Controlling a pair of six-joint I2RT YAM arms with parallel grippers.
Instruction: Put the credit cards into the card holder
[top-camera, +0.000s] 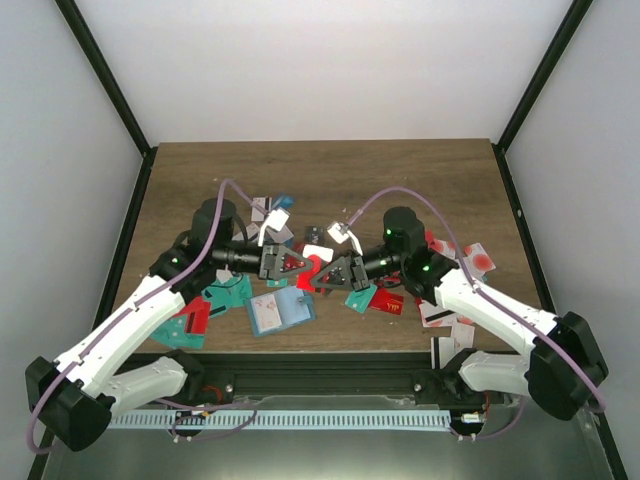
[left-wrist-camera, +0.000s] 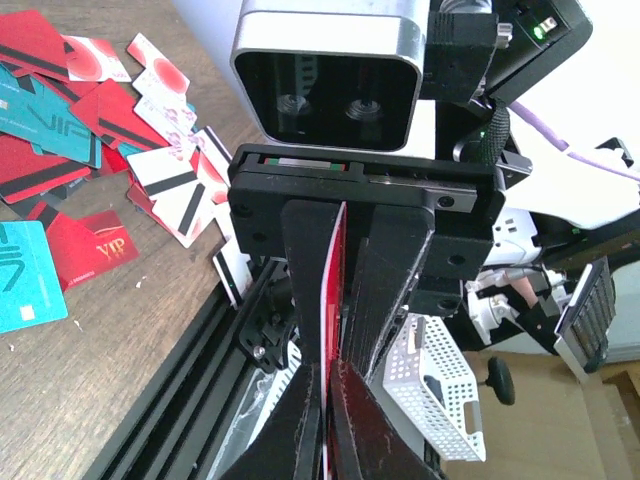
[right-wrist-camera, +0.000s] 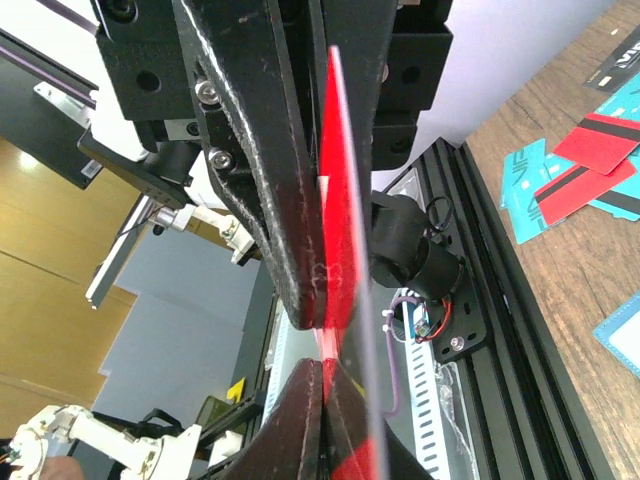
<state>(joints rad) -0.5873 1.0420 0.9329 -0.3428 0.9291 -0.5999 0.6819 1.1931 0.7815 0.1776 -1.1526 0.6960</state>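
Wooden table (top-camera: 320, 170); red card (right-wrist-camera: 340, 200), seemingly double-gripped

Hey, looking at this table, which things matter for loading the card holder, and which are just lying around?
For the job: thin red plastic card pinched between left hand and right hand; loose red, teal and white plastic cards; teal-blue folding card holder.
Just lying about: white perforated basket; black metal rail.

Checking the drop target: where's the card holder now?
Top view: card holder lies at the table's near edge, left of centre, just below the left claw.
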